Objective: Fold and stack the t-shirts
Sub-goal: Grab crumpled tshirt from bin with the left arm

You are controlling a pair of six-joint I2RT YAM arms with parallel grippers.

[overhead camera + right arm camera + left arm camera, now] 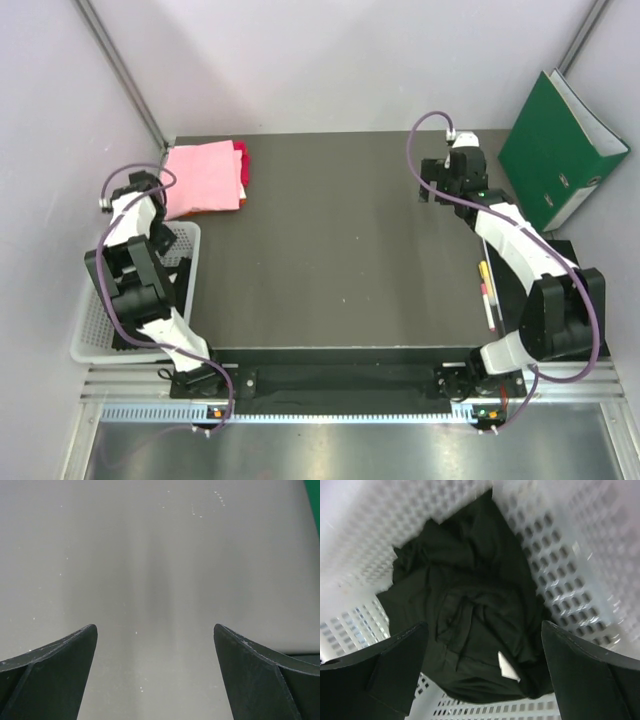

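Observation:
A crumpled black t-shirt [470,615] with a white tag [509,666] lies in the white mesh basket [580,565]. My left gripper [484,626] is open just above it, one finger on each side, holding nothing. A folded light pink t-shirt [203,178] lies on a darker pink-red t-shirt [242,165] at the table's far left corner. My right gripper [432,190] is open and empty above bare table at the far right; it also shows in the right wrist view [155,627].
The basket [92,330] stands on the table's left edge under my left arm. A green binder [560,145] leans at the far right. Pens [487,295] lie near the right edge of the dark table [330,270].

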